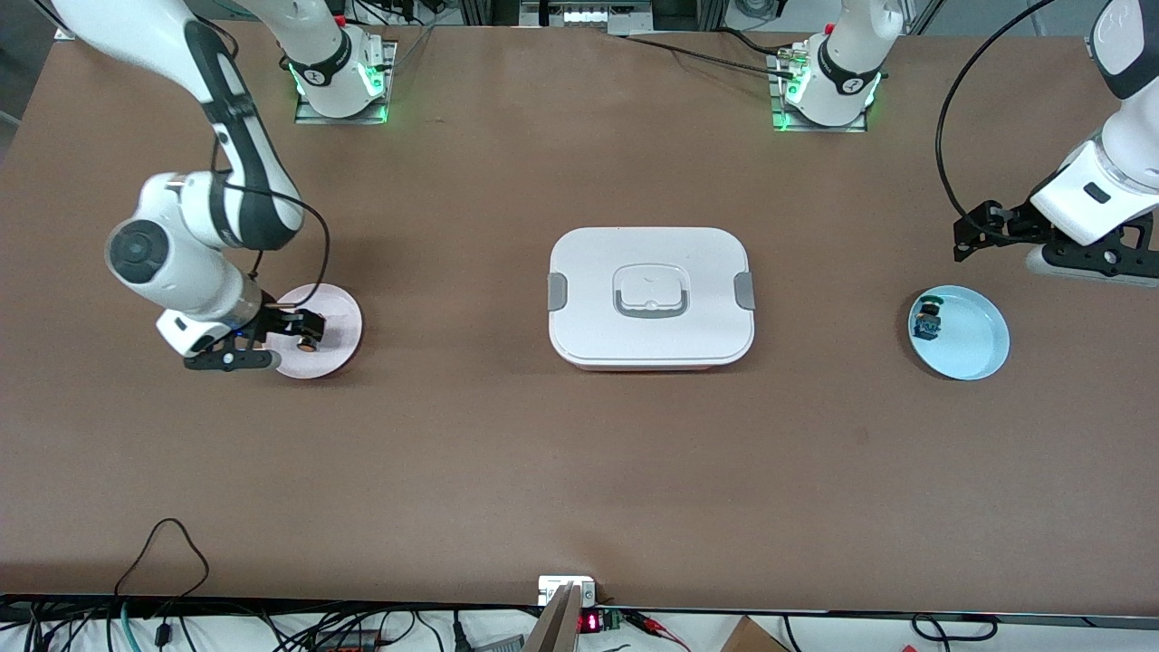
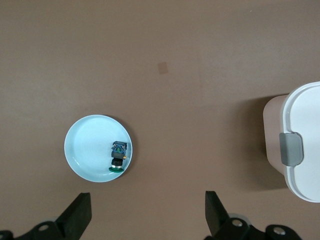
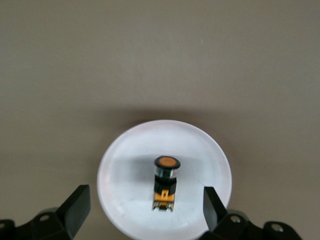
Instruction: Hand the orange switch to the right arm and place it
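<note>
The orange switch, a tiny black part with an orange cap, lies on its side on a pale pink plate toward the right arm's end of the table. My right gripper is low over that plate, open, with one finger on each side of the switch and not touching it. My left gripper is open and empty, up over the table at the left arm's end, beside a light blue plate.
A small dark part with a green cap lies in the light blue plate. A white lidded lunch box with grey clips stands at the table's middle. Cables run along the table's front edge.
</note>
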Tool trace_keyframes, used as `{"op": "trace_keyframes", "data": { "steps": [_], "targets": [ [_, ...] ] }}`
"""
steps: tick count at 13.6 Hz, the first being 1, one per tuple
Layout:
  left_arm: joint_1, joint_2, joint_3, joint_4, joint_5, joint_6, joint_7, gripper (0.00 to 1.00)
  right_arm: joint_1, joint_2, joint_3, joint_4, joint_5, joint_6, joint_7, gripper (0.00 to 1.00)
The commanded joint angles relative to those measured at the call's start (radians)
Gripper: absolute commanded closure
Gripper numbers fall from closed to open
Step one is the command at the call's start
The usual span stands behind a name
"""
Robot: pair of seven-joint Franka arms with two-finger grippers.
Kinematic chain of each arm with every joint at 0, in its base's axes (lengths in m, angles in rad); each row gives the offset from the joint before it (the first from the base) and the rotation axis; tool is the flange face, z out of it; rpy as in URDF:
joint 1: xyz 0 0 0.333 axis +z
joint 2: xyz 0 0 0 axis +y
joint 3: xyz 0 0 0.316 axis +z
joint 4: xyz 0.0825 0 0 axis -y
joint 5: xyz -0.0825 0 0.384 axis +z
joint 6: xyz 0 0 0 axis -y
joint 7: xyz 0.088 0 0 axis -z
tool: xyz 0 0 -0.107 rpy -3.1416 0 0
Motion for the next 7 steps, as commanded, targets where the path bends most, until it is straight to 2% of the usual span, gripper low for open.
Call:
{"op": "trace_keyframes", "data": {
  "steps": [1, 3, 5, 7],
  "targets": [
    [0.001, -0.021, -0.025, 0.004, 0.021, -0.038, -0.092, 0.00, -0.009, -0.123, 0.015, 0.078, 0.005, -0.195, -0.010, 0.00],
    [-0.002, -0.020, -0.072, 0.018, 0.033, -0.047, -0.132, 0.00, -0.017, -0.193, 0.039, 0.167, 0.003, -0.381, -0.008, 0.00],
    [-0.002, -0.018, -0.074, 0.030, 0.033, -0.049, -0.134, 0.00, -0.020, -0.220, 0.042, 0.265, 0.000, -0.534, -0.010, 0.00],
    [-0.002, -0.016, -0.074, 0.030, 0.033, -0.064, -0.134, 0.00, -0.021, -0.243, 0.044, 0.309, -0.004, -0.610, -0.013, 0.00]
  ]
}}
